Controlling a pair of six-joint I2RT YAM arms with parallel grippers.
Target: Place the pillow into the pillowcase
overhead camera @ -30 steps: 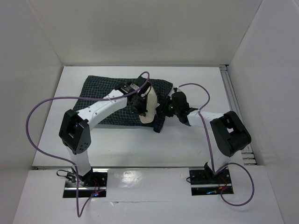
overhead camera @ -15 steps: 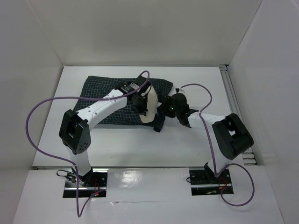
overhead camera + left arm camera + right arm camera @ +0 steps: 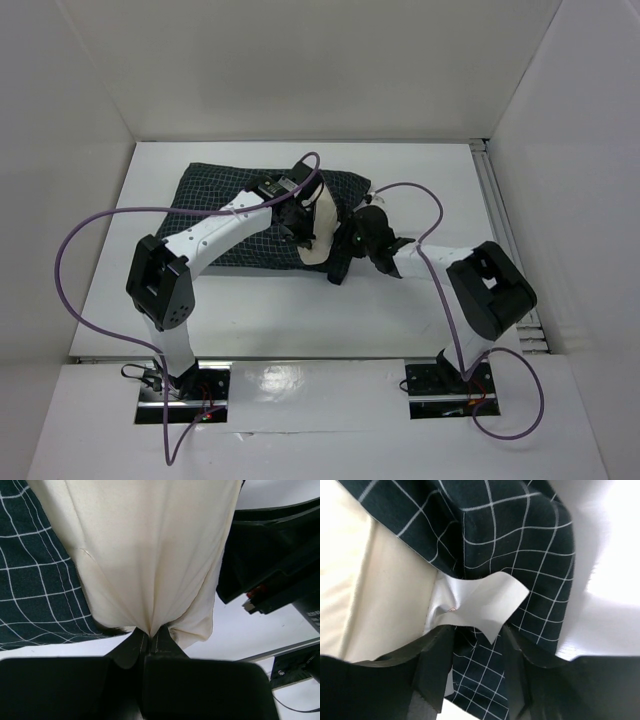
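Cream pillow is sitting mostly inside the case on the tabletop, one end sticking out. Left tool is pinching that end; right tool is straddling the case's mouth, grip unclear.

- The bench is a plain white surface with white walls at its left, back and right.
- The pillowcase lies on it, left of centre towards the back, with the pillow showing cream at its right end.
- A metal rail runs along the bench's right edge.

Cream pillow — navy, white-checked pillowcase
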